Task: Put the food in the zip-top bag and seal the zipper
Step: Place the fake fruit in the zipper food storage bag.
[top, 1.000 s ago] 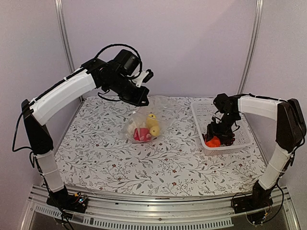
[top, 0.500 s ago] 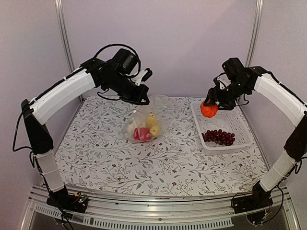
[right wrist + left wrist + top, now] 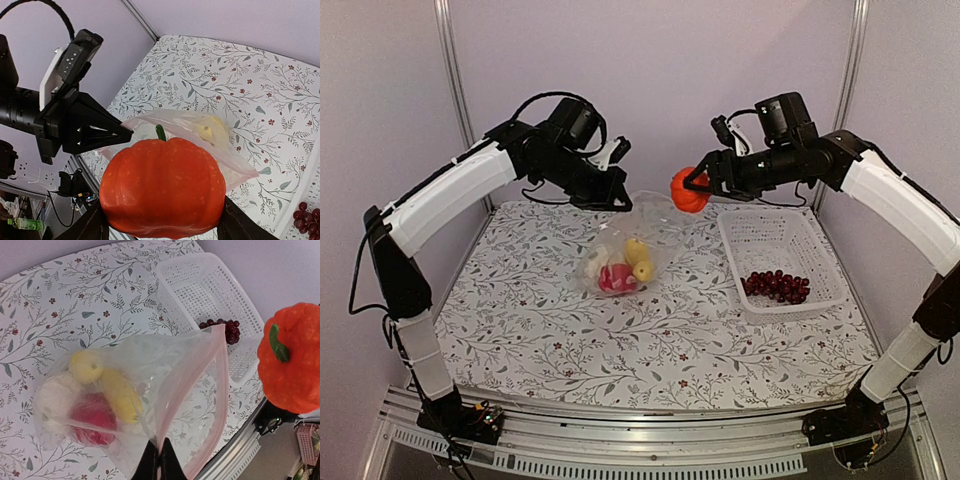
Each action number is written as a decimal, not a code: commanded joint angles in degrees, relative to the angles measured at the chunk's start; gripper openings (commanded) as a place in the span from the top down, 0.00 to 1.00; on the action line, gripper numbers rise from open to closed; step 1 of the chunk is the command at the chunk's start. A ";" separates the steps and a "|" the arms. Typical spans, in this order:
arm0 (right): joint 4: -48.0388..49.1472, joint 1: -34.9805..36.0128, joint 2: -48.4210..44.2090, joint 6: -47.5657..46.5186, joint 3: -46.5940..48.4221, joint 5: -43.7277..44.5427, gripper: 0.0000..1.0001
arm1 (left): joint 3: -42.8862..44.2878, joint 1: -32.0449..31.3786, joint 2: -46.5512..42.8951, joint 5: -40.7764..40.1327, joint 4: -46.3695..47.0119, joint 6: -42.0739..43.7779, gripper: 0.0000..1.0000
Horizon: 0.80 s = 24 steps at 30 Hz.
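Note:
The clear zip-top bag (image 3: 635, 240) lies mid-table with its mouth lifted. Inside are a cream-white lump (image 3: 52, 395), a red piece (image 3: 92, 417), a long yellow piece (image 3: 120, 395) and a small yellow round (image 3: 85, 366). My left gripper (image 3: 618, 200) is shut on the bag's pink-tinted mouth edge (image 3: 165, 405) and holds it up. My right gripper (image 3: 692, 190) is shut on the orange ball (image 3: 689, 190), a small pumpkin with a green stem (image 3: 162, 187), in the air just right of and above the bag mouth. The dark red grape bunch (image 3: 776, 285) lies in the white basket.
The white mesh basket (image 3: 752, 228) stands at the right of the table. The floral tablecloth (image 3: 620, 350) covers the table. Grey walls and metal posts stand close behind.
My right gripper lifted the orange ball out of the basket and carried it left and up to the bag mouth. The left gripper kept hold of the bag edge.

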 commanded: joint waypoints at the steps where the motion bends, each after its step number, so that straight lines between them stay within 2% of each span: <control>1: 8.52 3.63 0.47 -1.17 -1.49 -0.40 0.48 | -0.96 1.71 0.36 3.43 3.62 -3.26 0.99; 7: 11.09 6.79 4.71 -3.17 -1.37 2.86 0.45 | -0.66 2.44 -0.04 4.89 4.07 -4.08 0.98; 9: 11.46 7.25 6.05 -3.92 -1.31 4.57 0.40 | -0.89 2.61 -0.25 5.14 4.07 -4.16 0.98; 12: 10.53 7.67 8.16 -4.41 -0.52 7.51 0.21 | -1.18 2.91 -0.63 5.41 4.07 -4.26 0.98; 14: 8.32 7.63 9.44 -4.95 1.73 7.16 0.02 | -1.46 3.18 -0.89 5.55 4.07 -4.29 0.98; 19: 6.42 7.75 6.71 -7.70 1.30 4.97 0.01 | -2.44 3.74 -1.23 5.65 4.31 -4.49 0.98; 24: 3.69 8.38 2.85 -16.93 -2.86 0.16 0.01 | -2.77 4.09 -1.35 6.46 4.35 -4.19 0.98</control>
